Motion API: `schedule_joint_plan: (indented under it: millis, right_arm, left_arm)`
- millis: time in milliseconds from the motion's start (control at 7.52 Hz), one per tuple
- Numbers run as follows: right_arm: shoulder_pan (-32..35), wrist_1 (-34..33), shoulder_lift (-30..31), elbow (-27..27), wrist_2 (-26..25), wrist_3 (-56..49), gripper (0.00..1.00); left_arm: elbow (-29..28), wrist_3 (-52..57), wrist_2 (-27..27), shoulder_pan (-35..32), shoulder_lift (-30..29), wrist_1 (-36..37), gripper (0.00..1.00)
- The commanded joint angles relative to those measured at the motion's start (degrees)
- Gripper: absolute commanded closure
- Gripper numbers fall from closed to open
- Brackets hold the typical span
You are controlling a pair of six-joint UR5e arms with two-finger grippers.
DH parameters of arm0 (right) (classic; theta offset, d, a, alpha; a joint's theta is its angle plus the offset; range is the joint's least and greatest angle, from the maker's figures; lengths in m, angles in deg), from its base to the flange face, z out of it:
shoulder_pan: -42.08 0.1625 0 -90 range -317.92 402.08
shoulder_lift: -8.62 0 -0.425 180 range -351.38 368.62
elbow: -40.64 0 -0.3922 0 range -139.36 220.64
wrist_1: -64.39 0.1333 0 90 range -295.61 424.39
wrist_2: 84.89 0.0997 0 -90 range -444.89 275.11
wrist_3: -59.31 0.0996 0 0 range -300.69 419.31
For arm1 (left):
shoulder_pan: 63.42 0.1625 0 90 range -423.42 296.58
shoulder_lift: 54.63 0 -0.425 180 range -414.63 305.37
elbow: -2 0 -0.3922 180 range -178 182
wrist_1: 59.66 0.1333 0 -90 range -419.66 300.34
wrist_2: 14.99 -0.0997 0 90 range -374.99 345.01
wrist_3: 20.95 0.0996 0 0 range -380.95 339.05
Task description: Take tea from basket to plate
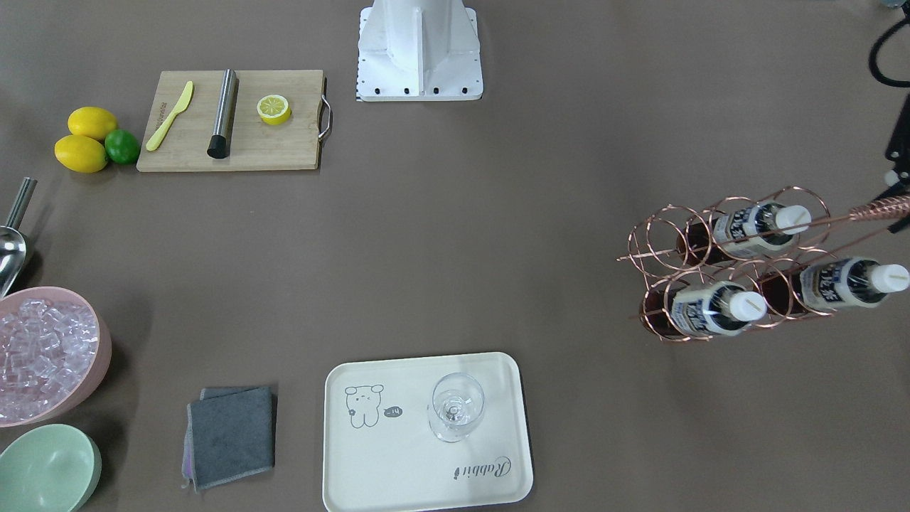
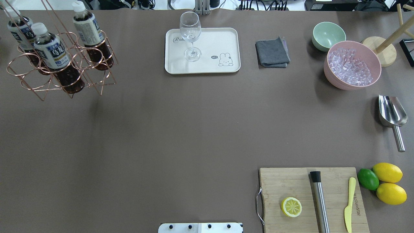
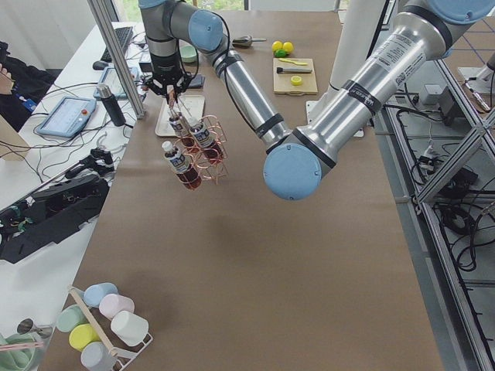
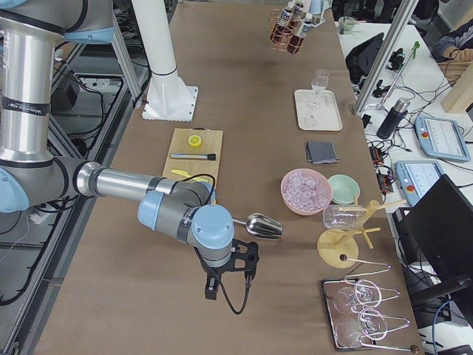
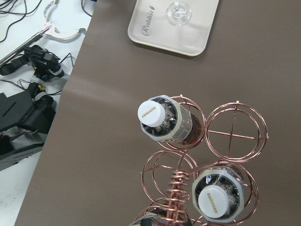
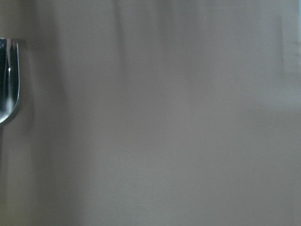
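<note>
The copper wire basket (image 1: pixel 711 274) hangs by its coiled handle (image 1: pixel 880 208) from my left gripper (image 3: pixel 170 83), which shows only in part at the right edge of the front view. Three tea bottles with white caps stand in its rings (image 1: pixel 718 307) (image 1: pixel 761 227) (image 1: pixel 846 283). The overhead view shows them at the far left (image 2: pixel 51 48). The left wrist view looks down on two caps (image 5: pixel 153 113) (image 5: pixel 215 200) and the handle. The cream plate (image 1: pixel 398 462) lies at the table's far edge. My right gripper (image 4: pixel 225 281) hovers low by the scoop; it is open.
A clear stemmed glass (image 1: pixel 456 405) stands on the plate. A grey cloth (image 1: pixel 231 435), green bowl (image 1: pixel 46 469) and pink ice bowl (image 1: pixel 50 355) are beside it. A metal scoop (image 2: pixel 392 116), cutting board (image 2: pixel 310 197) with knife, steel rod and lemon half, and lemons with a lime (image 2: pixel 386 181) lie on my right.
</note>
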Motion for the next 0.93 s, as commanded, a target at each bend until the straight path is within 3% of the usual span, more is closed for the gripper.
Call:
schedule_joint_plan:
  millis: [0, 266, 532, 798]
  right_arm:
    - [0.0, 0.0, 0.0, 0.0, 0.0, 0.0, 0.00]
    - [0.0, 0.0, 0.0, -0.1, 0.0, 0.0, 0.00]
    - [0.0, 0.0, 0.1, -0.4, 3.4, 0.0, 0.00]
    - [0.0, -0.2, 1.0, -2.1, 2.9, -0.1, 0.00]
  left_arm:
    - [7.8, -8.2, -0.5, 7.3, 0.2, 2.5, 1.00]
    - [7.6, -9.0, -0.3, 12.6, 0.1, 2.5, 1.00]
    - [10.0, -16.9, -0.4, 18.0, -0.1, 2.5, 1.00]
    - [12.5, -23.0, -0.4, 21.3, -1.0, 2.4, 1.00]
